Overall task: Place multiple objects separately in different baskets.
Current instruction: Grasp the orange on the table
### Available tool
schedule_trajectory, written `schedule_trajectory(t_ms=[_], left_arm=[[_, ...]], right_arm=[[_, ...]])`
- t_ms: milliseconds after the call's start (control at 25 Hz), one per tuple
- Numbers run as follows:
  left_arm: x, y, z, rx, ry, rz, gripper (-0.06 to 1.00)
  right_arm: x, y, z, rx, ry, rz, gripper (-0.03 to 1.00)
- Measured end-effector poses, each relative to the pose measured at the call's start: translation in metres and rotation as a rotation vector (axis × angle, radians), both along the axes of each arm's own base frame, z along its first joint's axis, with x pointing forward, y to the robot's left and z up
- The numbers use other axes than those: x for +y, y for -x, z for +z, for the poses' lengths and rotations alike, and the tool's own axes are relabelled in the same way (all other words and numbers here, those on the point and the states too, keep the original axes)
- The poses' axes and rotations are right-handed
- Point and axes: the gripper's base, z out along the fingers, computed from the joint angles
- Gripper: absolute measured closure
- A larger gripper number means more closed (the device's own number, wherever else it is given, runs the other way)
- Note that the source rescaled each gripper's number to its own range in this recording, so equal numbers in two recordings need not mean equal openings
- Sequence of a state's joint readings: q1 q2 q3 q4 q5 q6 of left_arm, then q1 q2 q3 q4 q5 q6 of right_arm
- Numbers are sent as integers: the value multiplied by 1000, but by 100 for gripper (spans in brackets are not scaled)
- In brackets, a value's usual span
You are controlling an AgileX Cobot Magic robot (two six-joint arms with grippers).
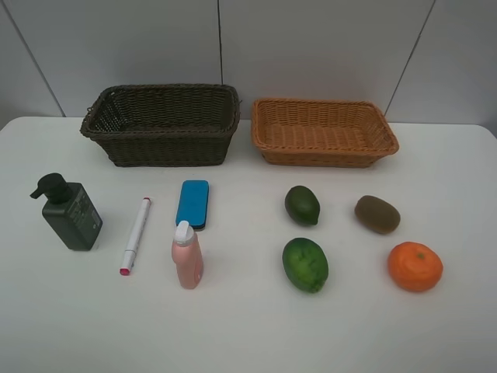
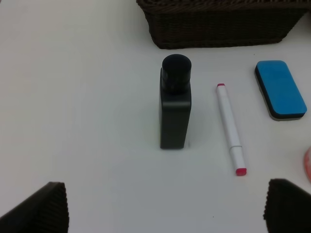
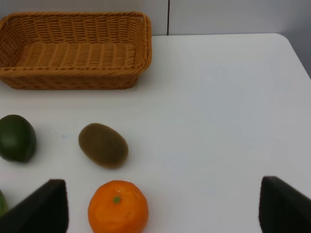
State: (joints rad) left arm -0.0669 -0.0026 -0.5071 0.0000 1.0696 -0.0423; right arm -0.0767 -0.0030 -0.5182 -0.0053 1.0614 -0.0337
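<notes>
While wide open, left end effector (image 2: 163,208) and right end effector (image 3: 160,206) above table (image 2: 87,136)

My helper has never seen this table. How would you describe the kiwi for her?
Find the orange-tan basket. The kiwi lies just in front of its right end. It alone is brown; its neighbours are green or orange.

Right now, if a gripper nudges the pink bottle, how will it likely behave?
The pink bottle stands upright, tall and narrow, so it would probably tip rather than slide. Its smooth, tapering sides may slip in a grip.
</notes>
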Motion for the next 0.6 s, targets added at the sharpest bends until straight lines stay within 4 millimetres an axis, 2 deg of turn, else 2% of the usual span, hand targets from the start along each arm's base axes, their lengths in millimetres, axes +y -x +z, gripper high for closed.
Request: schedule_trajectory(t_ms=[600], left_arm=[[0, 0, 0, 0, 0, 0, -6]], right_arm=[[0, 0, 0, 0, 0, 0, -3]])
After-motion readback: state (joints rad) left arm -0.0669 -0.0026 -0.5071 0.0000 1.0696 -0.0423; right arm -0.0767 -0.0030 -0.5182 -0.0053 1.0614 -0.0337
